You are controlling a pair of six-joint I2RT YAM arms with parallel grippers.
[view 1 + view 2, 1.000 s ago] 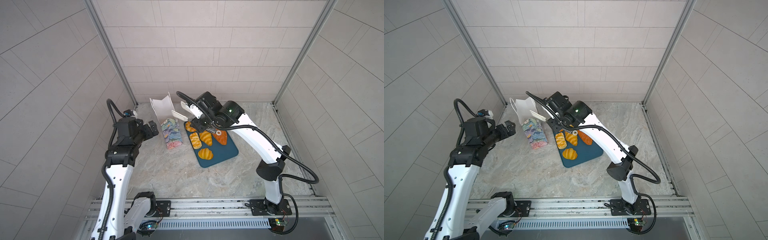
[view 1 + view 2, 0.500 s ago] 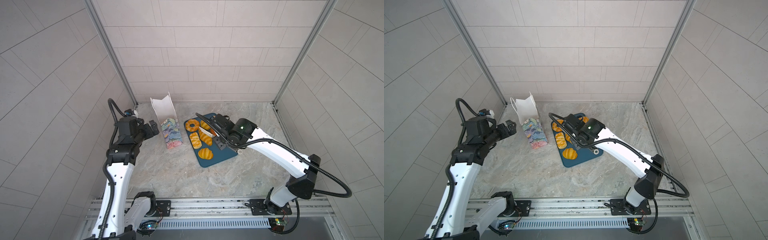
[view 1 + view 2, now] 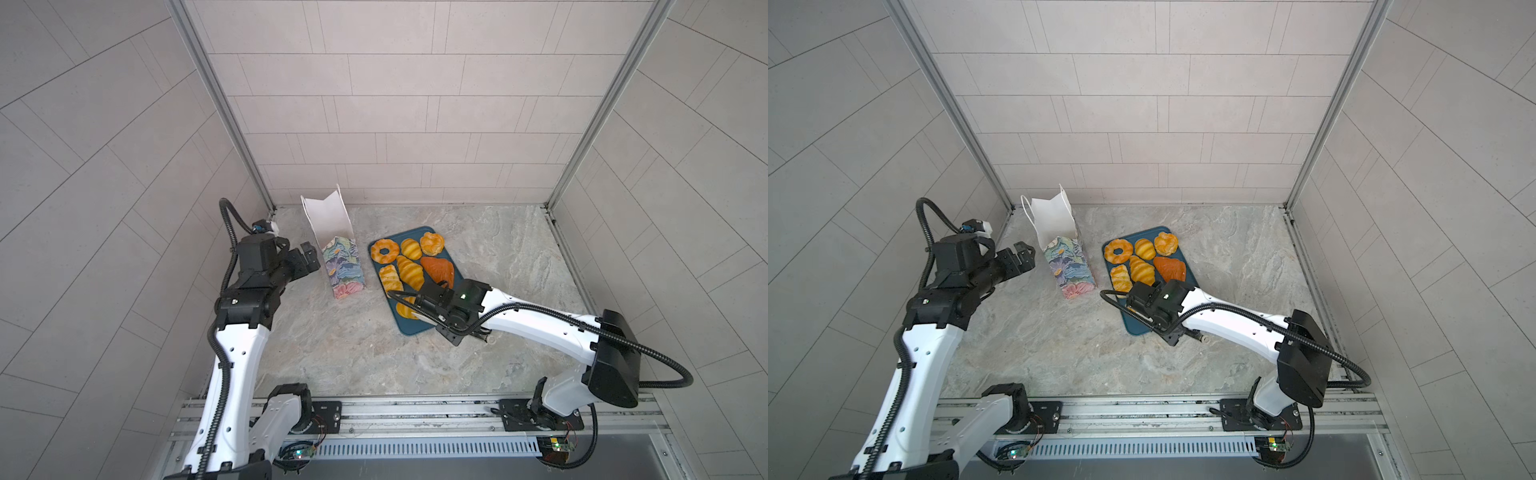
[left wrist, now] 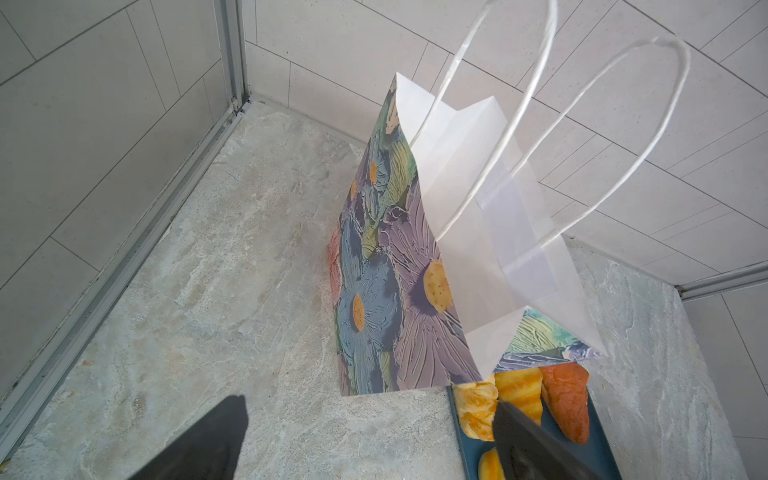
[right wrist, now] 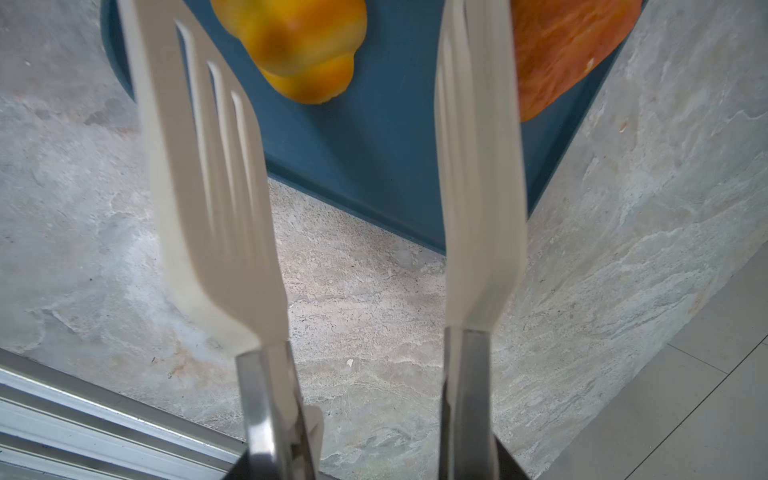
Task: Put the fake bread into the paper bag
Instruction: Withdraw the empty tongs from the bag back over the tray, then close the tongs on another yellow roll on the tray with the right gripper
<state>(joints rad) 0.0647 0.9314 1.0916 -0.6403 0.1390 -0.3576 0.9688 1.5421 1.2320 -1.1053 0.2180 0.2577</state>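
— Where's the next piece?
— A yellow roll (image 5: 303, 54) on the tray's (image 3: 409, 328) near end, straight ahead of my tongs (image 5: 208, 166); their blades are spread and empty.
— And the pincers?
— The right pincer (image 3: 434, 291) clasps the tongs and is nearer. The left pincer (image 3: 311, 258) gapes beside the bag (image 3: 345, 266).

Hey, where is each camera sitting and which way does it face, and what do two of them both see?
Top views: high over the front rail, facing down and back at bag, tray, bread; both arms show, with left gripper and right gripper.
Left wrist: on the left arm, facing the bag's side; its open gripper's fingers show.
Right wrist: on the right arm, facing down along the tongs to the tray's corner; little of the gripper shows.
Shared: all views catch the orange-brown pastry.
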